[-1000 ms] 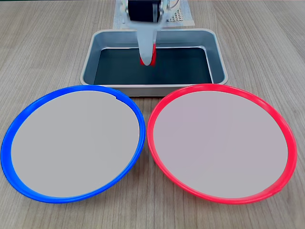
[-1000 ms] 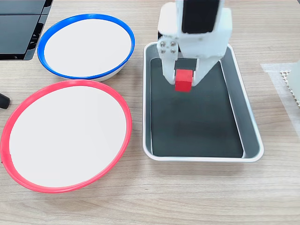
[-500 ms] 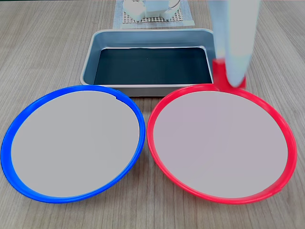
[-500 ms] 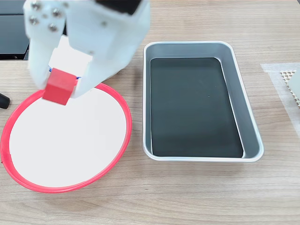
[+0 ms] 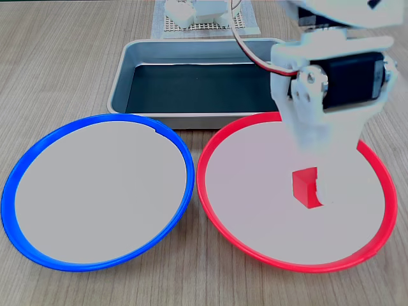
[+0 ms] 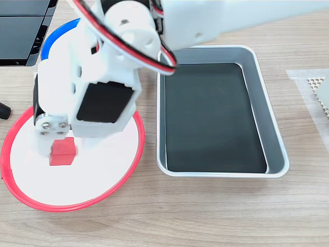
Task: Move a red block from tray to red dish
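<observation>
The red block is down at the pale centre of the red dish, right of its middle in this fixed view. My gripper reaches down over the dish and is shut on the block, one white finger covering the block's right side. In the other fixed view the block sits between the white fingers of the gripper, over the left part of the red dish. Whether the block touches the plate I cannot tell. The tray shows a bare black bottom.
A blue-rimmed plate lies beside the red dish, its rim partly behind the arm. A white perforated mat lies behind the tray. A black object sits at the table's corner.
The gripper lifted the red block out of the tray, swung it over to the red dish and lowered it toward the dish's centre. The tray is now bare.
</observation>
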Robot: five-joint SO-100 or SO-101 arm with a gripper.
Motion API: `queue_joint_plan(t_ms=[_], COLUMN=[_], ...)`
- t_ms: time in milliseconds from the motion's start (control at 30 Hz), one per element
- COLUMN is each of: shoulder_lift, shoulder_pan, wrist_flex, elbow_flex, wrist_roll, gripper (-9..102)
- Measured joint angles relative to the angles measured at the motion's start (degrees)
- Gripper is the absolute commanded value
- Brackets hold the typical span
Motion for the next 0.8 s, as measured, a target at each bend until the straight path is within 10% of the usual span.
queue_joint_plan(t_ms=[800], shoulder_lift=[-0.35], shoulder_pan=[3.69], wrist_flex=[-1.14], elbow_flex=[6.50], wrist_roll=[-5.01], gripper=[34])
